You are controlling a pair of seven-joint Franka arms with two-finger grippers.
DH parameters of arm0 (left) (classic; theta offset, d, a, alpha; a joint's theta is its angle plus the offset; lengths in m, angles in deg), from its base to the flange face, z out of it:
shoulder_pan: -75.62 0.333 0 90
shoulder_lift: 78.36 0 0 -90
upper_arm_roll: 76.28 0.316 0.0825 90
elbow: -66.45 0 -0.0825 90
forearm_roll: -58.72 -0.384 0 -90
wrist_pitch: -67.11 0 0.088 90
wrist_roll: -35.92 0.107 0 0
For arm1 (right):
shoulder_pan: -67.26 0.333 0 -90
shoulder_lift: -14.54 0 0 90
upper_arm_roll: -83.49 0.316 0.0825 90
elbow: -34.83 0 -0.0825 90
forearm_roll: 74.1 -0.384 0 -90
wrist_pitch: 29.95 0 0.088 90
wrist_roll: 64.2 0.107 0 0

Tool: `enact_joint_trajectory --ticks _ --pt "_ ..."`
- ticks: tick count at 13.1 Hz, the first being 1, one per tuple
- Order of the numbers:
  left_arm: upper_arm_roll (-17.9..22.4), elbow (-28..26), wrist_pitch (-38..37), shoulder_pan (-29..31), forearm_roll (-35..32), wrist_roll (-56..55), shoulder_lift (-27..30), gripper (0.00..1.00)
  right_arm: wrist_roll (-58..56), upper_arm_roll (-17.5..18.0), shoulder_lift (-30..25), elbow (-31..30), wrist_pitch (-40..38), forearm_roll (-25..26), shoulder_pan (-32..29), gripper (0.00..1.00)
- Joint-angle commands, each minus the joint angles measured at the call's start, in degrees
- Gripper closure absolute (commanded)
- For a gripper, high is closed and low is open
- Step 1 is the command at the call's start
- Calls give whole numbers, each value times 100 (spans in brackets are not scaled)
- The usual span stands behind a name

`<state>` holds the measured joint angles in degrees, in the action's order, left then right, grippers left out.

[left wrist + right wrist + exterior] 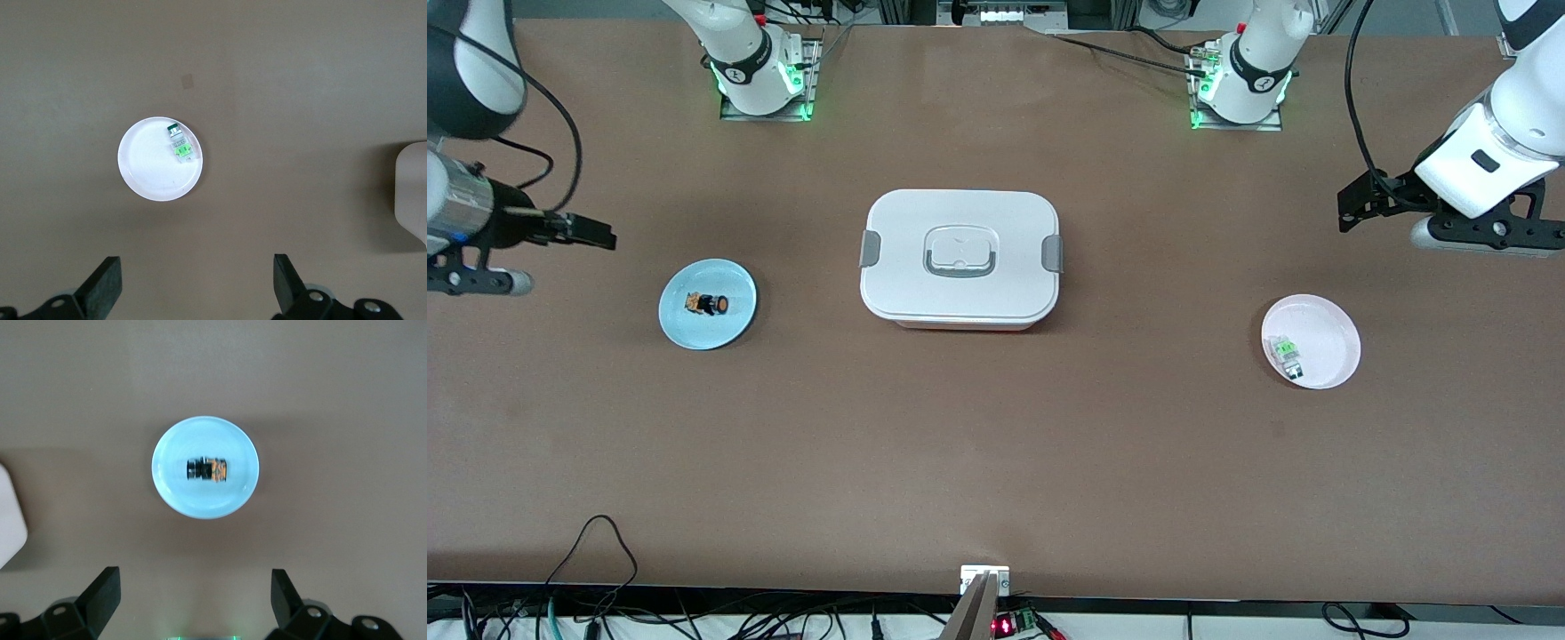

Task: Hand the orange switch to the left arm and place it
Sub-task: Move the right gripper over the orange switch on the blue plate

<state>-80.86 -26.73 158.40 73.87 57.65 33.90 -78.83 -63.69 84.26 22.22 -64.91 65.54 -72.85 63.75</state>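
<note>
The orange switch (708, 304) (208, 470), a tiny black-and-orange part, lies on a light blue plate (680, 324) (173, 447) toward the right arm's end of the table. My right gripper (591, 233) (195, 581) hangs open and empty above the table beside that plate, apart from the switch. The white box (960, 258) with grey latches stands mid-table, and its edge shows in both wrist views. My left gripper (1356, 209) (197, 267) hangs open and empty over the left arm's end of the table.
A pale pink plate (1334, 333) (143, 167) holding a small clear-and-green component (1288, 357) (179, 144) sits toward the left arm's end. Both arm bases (765, 76) (1240, 84) stand along the table's edge farthest from the front camera. Cables run along the nearest edge.
</note>
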Motion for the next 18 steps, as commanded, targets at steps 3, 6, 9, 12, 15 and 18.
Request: enact_joint_trajectory --ticks 3,6,9,12,15,18 --pt "-16 178 -129 -1 -70 -35 -76 0 37 19 -39 -1143 1232 -46 -1 0" --pt "-16 178 -138 -1 -70 -27 -76 0 28 19 180 -1697 2128 -46 -1 0" --pt "-16 178 -138 -10 -70 -35 -76 0 -68 19 488 -2093 3025 -11 -9 0" --pt "-16 178 -138 -1 -70 -26 -76 0 -103 19 813 -2147 3343 -2 -9 0" --pt "-16 178 -129 -10 -70 -26 -76 0 -279 19 1182 -2191 3800 -11 -9 0" --pt "-16 178 -129 -10 -78 -18 -76 0 -288 19 1446 -2191 3933 -2 -9 0"
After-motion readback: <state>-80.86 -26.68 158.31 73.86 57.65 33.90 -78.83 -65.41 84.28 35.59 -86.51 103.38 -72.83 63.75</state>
